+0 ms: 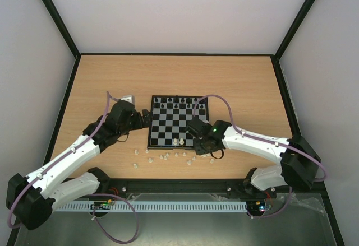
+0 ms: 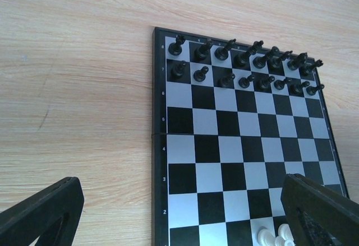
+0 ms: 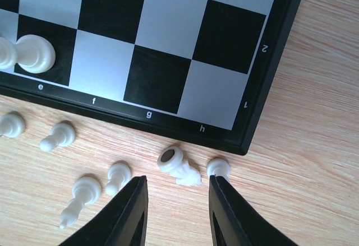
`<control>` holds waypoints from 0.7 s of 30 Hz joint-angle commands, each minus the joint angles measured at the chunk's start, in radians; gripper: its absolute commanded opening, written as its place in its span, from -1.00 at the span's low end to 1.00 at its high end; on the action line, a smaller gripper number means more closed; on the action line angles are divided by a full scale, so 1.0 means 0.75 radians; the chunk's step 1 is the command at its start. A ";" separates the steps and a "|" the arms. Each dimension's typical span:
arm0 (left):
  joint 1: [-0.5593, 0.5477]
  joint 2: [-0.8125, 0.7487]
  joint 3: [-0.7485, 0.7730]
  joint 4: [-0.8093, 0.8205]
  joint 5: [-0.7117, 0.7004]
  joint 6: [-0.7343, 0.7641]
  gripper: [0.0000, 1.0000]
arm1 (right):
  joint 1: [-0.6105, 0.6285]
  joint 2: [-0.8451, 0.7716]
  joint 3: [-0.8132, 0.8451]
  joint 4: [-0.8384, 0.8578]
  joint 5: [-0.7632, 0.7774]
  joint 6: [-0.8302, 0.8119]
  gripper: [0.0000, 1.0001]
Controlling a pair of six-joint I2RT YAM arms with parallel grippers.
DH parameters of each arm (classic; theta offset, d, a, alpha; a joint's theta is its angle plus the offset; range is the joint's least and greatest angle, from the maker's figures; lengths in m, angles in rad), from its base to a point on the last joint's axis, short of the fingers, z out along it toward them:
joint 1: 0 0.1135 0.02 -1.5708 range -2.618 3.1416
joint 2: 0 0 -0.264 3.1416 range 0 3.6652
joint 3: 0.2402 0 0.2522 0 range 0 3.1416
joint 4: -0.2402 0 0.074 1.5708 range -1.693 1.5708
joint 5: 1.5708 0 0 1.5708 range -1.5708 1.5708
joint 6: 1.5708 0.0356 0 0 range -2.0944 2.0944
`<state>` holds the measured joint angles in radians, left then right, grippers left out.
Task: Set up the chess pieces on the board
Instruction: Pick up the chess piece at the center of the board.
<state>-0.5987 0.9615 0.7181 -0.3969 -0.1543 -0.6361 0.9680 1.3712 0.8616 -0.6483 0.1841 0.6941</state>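
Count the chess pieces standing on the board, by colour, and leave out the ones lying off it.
Black chess pieces: 16
White chess pieces: 2
Total on the board: 18

Right pincer (image 3: 177, 190) stood over the table (image 3: 314, 145), just short of the near edge of the board (image 3: 162, 83), by its corner. A toppled piece (image 3: 179, 167) lay on the table directly ahead of the gap between the fingers. A second piece (image 3: 218, 167) sat just ahead of the right finger, beside the first. Four loose pieces (image 3: 118, 177) lay on the table to the pincer's left. Two pieces (image 3: 35, 52) stood on the board, ahead and far left. Ahead of the left pincer (image 2: 179, 218), two rows of pieces (image 2: 247, 69) lined the board's far edge.
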 commanded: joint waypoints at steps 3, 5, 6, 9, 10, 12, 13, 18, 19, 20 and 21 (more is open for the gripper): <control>0.009 0.016 -0.015 -0.080 0.060 -0.020 0.99 | -0.003 -0.116 -0.046 -0.087 -0.015 0.064 -0.32; 0.003 0.012 -0.034 -0.079 0.105 -0.028 0.99 | -0.004 -0.136 -0.059 -0.109 -0.015 0.087 -0.28; -0.005 0.014 -0.040 -0.077 0.119 -0.034 0.99 | -0.002 -0.144 -0.068 -0.114 -0.022 0.098 -0.28; -0.024 0.026 -0.045 -0.070 0.123 -0.044 0.99 | 0.003 -0.180 -0.114 -0.125 -0.036 0.140 -0.28; -0.028 0.030 -0.046 -0.063 0.122 -0.044 0.99 | 0.005 -0.188 -0.129 -0.126 -0.038 0.155 -0.28; -0.033 0.037 -0.048 -0.044 0.129 -0.042 0.99 | 0.013 -0.208 -0.160 -0.127 -0.046 0.183 -0.28; -0.036 0.044 -0.046 -0.037 0.133 -0.042 0.99 | 0.020 -0.213 -0.175 -0.126 -0.047 0.196 -0.28; -0.044 0.079 -0.034 -0.020 0.136 -0.028 0.99 | 0.063 -0.231 -0.225 -0.135 -0.043 0.269 -0.29; -0.044 0.080 -0.034 -0.014 0.136 -0.027 0.99 | 0.068 -0.229 -0.233 -0.132 -0.044 0.276 -0.29; -0.044 0.081 -0.037 -0.011 0.138 -0.025 0.99 | 0.074 -0.226 -0.239 -0.132 -0.043 0.285 -0.29; -0.044 0.085 -0.038 -0.007 0.139 -0.024 0.99 | 0.081 -0.220 -0.246 -0.131 -0.043 0.292 -0.30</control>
<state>-0.6281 1.0180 0.6922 -0.4236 -0.0628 -0.6586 1.0092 1.2152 0.7063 -0.6865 0.1524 0.8551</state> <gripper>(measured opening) 0.994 0.355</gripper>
